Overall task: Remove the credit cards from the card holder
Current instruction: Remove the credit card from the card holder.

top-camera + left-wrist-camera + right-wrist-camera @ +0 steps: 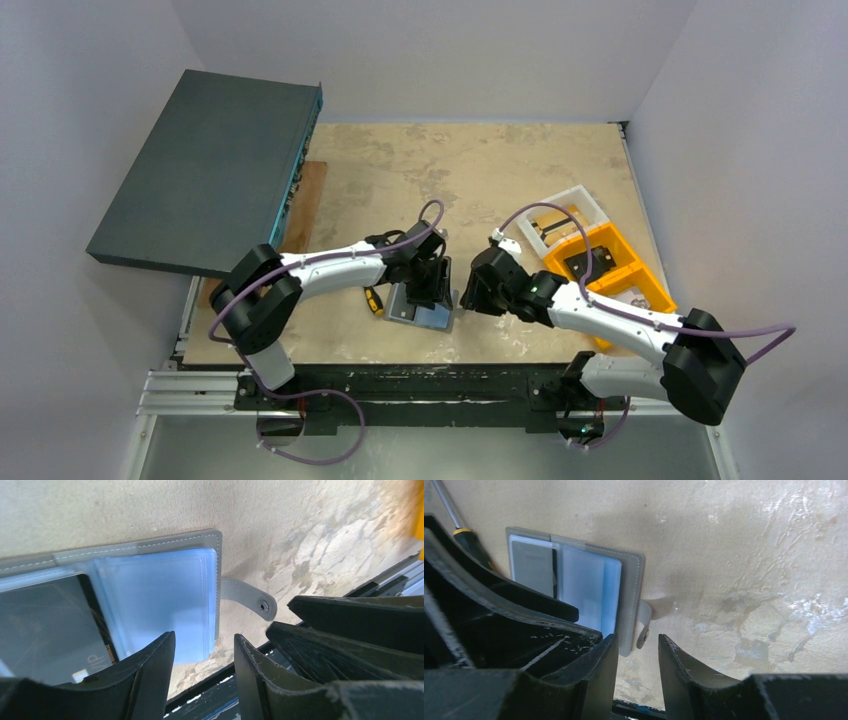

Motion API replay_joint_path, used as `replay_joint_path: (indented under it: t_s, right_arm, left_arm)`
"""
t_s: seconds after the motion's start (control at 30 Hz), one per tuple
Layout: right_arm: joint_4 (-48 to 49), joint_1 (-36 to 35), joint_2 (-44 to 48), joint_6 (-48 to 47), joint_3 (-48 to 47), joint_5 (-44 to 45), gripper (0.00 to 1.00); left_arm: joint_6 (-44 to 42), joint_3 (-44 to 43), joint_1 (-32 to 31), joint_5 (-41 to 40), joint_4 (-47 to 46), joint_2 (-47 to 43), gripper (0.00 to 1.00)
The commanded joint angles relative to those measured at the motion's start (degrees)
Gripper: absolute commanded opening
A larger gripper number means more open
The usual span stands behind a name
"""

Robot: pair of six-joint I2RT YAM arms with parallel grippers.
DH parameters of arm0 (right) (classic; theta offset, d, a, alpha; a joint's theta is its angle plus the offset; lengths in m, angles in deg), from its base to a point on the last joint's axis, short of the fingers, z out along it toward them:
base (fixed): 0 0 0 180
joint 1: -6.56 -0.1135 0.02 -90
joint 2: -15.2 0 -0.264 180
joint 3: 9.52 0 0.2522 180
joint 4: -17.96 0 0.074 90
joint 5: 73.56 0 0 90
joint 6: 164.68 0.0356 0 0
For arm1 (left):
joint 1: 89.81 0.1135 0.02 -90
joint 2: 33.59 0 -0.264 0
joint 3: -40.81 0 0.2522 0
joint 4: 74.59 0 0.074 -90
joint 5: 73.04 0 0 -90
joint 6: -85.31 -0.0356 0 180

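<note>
On desk [500, 170], near edge: holder [574, 585] open, tab [644, 622] out;
Left tool [204, 642]: jaws apart, empty, over holder;
Right tool [638, 642]: jaws apart, empty, by tab

Top cam: high over the 6 o'clock edge of the table [520, 170], looking down toward 12, far enough to frame all of it. Left wrist cam: very close, near straight down on the open card holder [420, 308], its tab [250, 598] at 3 o'clock. Right wrist cam: close, looking in from 3 o'clock; all three share the holder.
</note>
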Motion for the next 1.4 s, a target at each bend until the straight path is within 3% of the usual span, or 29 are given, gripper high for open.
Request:
replay_joint_path:
  t_s: [0.0, 0.27, 0.47, 0.87, 1.37]
  right_arm:
    - [2.45, 0.01, -0.17, -0.37, -3.37, -1.45, 0.35]
    - [9.03, -0.16, -5.48, -1.44, -6.72, -8.03, 0.33]
    - [16.10, -0.26, -12.65, -1.17, -8.84, -13.79, 0.32]
    - [28.72, 0.03, -26.45, 1.49, -7.65, -22.51, 0.24]
    - [31.31, 8.07, -26.32, -0.45, 0.26, -23.80, 0.24]
  left_arm:
    - [-1.36, -0.99, 2.73, -1.22, 2.49, -6.54, 0.47]
    - [-3.90, 4.17, 10.02, -4.23, 7.41, -14.25, 0.47]
    - [-4.05, 7.38, 12.21, -6.23, 7.64, -15.81, 0.40]
    - [-3.46, 8.88, 12.28, -7.69, 5.27, -11.40, 0.22]
    - [-3.09, 8.85, 10.73, -4.99, 0.92, -3.44, 0.12]
